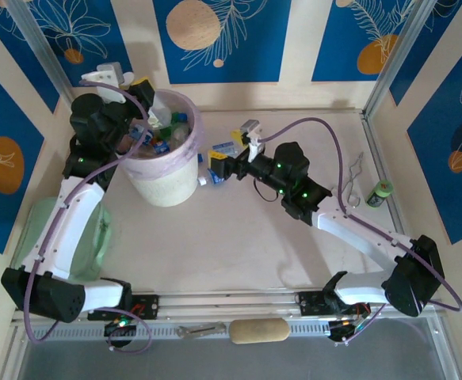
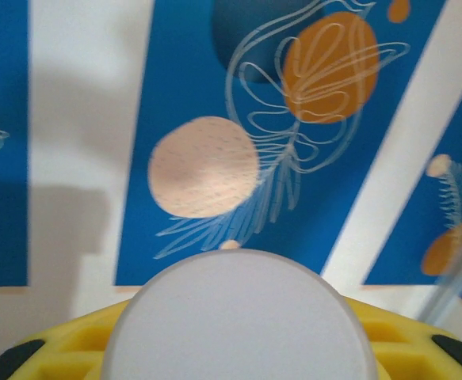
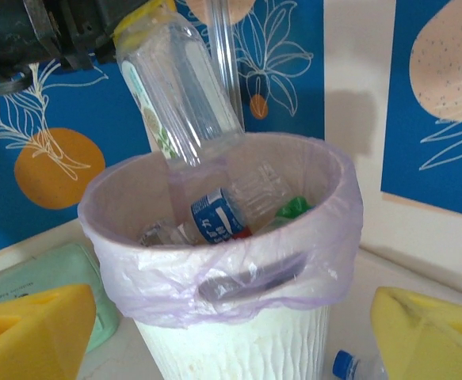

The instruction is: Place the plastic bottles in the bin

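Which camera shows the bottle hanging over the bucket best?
The right wrist camera. It shows the clear bottle side-on, tilted above the bin, pinched by the left end effector. The top camera shows a small pale bit of it at the bin's rim. The left wrist camera shows a blurry round end, probably its.

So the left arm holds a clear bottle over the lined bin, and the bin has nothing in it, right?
Not quite. The bin is not empty: the right wrist view shows bottles lying inside it, one with a blue label. The rest holds: the left gripper holds a clear bottle over the bin.
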You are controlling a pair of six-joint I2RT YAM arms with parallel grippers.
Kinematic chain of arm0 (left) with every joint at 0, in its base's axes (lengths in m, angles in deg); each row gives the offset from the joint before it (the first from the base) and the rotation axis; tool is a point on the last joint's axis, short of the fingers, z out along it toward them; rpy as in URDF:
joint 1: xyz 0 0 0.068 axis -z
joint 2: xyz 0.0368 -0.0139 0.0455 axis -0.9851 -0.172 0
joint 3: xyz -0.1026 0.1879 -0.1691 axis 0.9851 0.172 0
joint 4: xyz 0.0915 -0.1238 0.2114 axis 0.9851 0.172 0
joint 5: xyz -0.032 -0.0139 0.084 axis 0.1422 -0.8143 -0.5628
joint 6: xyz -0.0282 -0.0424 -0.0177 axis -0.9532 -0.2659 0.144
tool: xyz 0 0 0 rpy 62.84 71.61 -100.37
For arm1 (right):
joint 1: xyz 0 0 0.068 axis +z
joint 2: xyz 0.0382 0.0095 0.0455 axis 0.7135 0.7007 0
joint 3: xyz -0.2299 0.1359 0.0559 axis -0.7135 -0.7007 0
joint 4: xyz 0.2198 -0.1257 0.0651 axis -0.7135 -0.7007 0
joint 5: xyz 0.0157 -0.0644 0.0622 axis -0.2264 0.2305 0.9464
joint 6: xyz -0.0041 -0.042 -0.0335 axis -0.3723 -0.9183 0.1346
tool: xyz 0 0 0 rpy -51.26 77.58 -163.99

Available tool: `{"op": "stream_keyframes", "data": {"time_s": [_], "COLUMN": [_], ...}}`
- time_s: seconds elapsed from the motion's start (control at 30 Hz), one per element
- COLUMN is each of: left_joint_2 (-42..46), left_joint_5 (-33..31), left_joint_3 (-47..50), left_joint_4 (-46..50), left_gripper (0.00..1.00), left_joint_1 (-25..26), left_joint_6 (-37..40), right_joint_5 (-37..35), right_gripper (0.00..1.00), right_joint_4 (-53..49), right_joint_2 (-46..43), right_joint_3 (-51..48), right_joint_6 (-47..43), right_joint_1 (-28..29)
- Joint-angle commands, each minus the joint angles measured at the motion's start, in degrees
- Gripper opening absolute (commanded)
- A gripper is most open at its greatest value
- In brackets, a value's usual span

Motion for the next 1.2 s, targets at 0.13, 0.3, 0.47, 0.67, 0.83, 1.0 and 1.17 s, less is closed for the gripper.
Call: {"op": "stream_keyframes", "data": {"time_s": [0.13,0.3,0.47,0.67,0.83,1.0,1.17], "left_joint_2": [-3.55,-8.87,-12.80,-15.67,-14.95,-11.85,-8.10], "left_joint_5": [-2.17,5.92,11.37,16.02,16.04,14.14,11.99], "left_joint_3": [0.88,0.67,0.40,2.26,2.47,2.34,1.79], "left_joint_4": [-3.06,-3.87,-3.64,-4.63,-2.63,0.94,4.60], "left_gripper": [0.32,0.32,0.36,0.37,0.70,1.00,1.00], "left_joint_1": [-1.60,-4.97,-5.63,-6.87,-7.45,-7.93,-8.29], "left_joint_6": [0.30,-10.99,-17.18,-22.76,-21.93,-18.45,-14.96], "right_joint_5": [-0.38,-1.13,-2.34,-2.90,-3.42,-3.43,-2.02], "right_gripper": [0.91,0.91,0.91,0.90,0.91,0.91,0.91], "right_joint_4": [-1.86,-2.73,-3.44,-3.70,-3.77,-3.39,-4.66], "right_joint_2": [-1.44,-1.89,-2.29,-2.92,-3.10,-2.80,-1.02], "right_joint_3": [-0.89,-1.13,-2.07,-3.08,-3.46,-3.70,-2.64], "right_joint_6": [1.32,0.71,0.34,0.26,-0.05,-0.43,-2.73], "right_joint_1": [-0.24,-0.32,-0.45,-0.63,-0.80,-1.26,-4.31]}}
